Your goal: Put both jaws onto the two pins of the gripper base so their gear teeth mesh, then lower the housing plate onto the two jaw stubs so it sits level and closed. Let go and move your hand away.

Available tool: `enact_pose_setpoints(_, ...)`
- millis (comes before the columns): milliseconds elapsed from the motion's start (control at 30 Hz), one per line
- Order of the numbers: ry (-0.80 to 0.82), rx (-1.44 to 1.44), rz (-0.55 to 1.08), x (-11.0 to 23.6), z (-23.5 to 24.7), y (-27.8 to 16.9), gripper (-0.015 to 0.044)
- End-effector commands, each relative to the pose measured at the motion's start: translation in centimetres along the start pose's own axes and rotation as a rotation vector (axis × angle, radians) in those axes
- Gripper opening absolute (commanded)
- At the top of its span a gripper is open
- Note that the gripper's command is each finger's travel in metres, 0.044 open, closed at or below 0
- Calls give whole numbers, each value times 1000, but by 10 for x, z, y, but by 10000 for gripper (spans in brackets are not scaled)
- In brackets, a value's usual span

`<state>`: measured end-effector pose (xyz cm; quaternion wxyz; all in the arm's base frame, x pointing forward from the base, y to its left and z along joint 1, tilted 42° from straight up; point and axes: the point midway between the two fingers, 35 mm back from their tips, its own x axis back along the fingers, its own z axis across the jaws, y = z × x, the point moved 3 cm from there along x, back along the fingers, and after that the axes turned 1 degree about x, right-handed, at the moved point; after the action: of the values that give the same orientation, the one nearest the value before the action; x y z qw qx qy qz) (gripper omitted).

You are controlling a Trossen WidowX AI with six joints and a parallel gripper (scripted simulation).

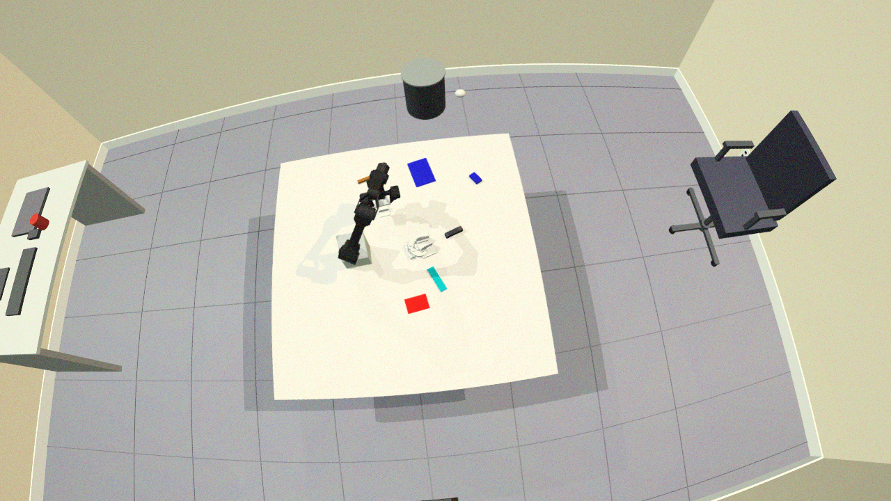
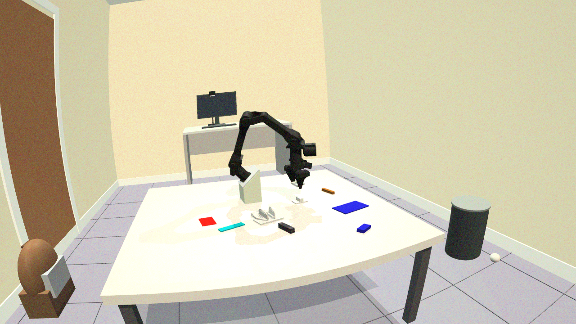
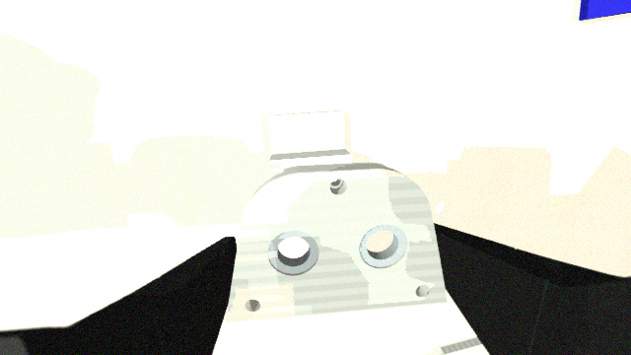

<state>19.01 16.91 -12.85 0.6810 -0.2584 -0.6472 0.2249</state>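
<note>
Before you is a broad, cream, rectangular table (image 1: 349,348) (image 2: 249,266), and your black, jointed arm (image 1: 360,227) (image 2: 277,127) arches over it from a pale, wedge-shaped pedestal (image 1: 365,254) (image 2: 251,192). Your black, two-fingered gripper (image 1: 382,200) (image 2: 296,183) (image 3: 330,240) points down, its fingers wide apart but pinching opposite sides of the white, round-topped housing plate (image 3: 340,212), raised above the table. A flat, blue, rectangular sheet (image 1: 421,172) (image 2: 350,207) lies near your gripper. Well apart from the plate, the white, flat gripper base (image 1: 420,248) (image 2: 273,219) rests on the table with pale upright pieces on it; you can't tell whether any teeth mesh. The plate is off these pieces. Near the base lie a flat, red rectangle (image 1: 416,303) (image 2: 207,221), a thin, cyan strip (image 1: 437,279) (image 2: 231,227) and a black, oblong bar (image 1: 453,232) (image 2: 286,227). Smaller still is a blue, rectangular block (image 1: 475,178) (image 2: 363,228).
</note>
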Motion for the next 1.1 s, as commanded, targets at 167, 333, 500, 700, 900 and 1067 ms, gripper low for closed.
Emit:
enact_pose_setpoints(167,-1,-137,-16,7,-19,-20,351)
enact_pose_setpoints(333,-1,-217,-23,9,-29,-32,351)
enact_pose_setpoints(500,-1,-297,-28,11,-38,-45,351)
enact_pose_setpoints(700,0,-394,-34,13,-49,-61,351)
enact_pose_setpoints(900,0,-491,-37,14,-58,-78,351)
enact_pose_setpoints(1067,0,-573,-38,14,-65,-93,351)
